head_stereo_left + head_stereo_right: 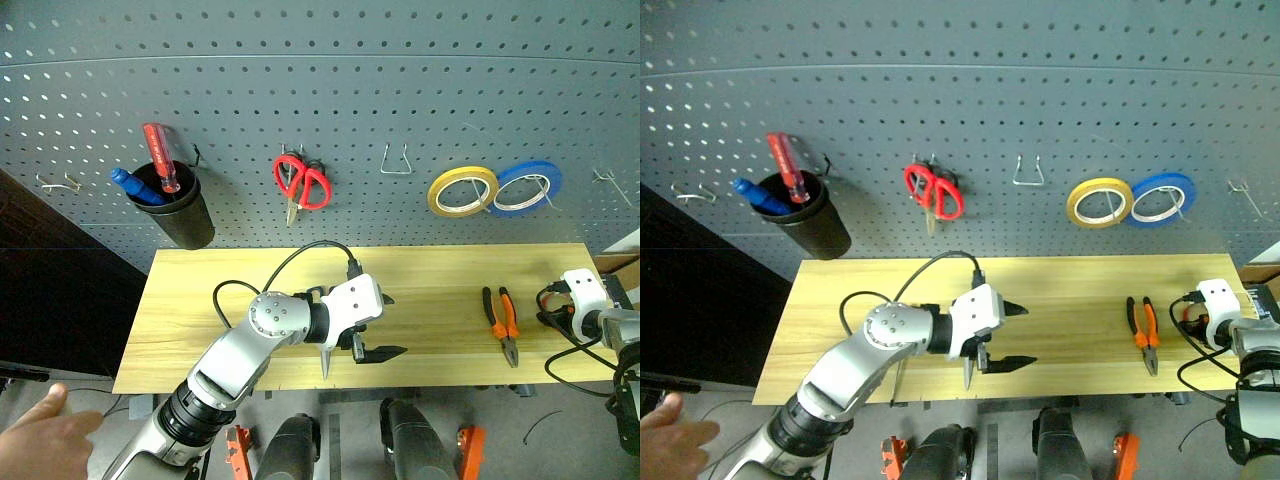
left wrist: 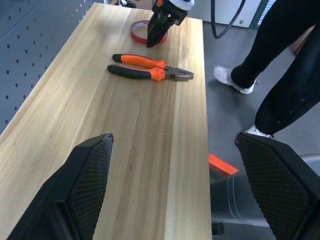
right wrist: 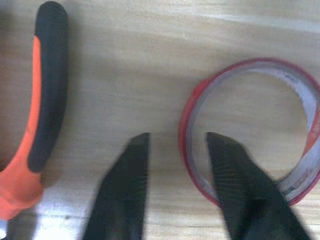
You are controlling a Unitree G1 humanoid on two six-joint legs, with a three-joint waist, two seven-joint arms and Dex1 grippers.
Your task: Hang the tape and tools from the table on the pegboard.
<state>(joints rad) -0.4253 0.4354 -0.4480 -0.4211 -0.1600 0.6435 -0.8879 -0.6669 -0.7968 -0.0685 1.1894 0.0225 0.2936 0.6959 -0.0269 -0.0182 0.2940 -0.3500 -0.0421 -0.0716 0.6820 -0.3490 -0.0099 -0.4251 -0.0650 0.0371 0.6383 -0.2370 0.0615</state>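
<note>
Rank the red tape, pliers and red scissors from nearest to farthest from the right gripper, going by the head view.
1. Red tape: on the table under the right gripper, whose fingers straddle its rim.
2. Pliers: on the table, just to that gripper's left.
3. Red scissors: hanging on the pegboard, far left and up.

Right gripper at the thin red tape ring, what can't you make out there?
- Thin red tape ring: right wrist view, one side cut off by the picture's edge, another part hidden behind a black finger.
- Orange-and-black pliers: same view, jaws cut off by the edge.
- Right gripper: eye views, fingers small and partly hidden behind its cable.
</note>
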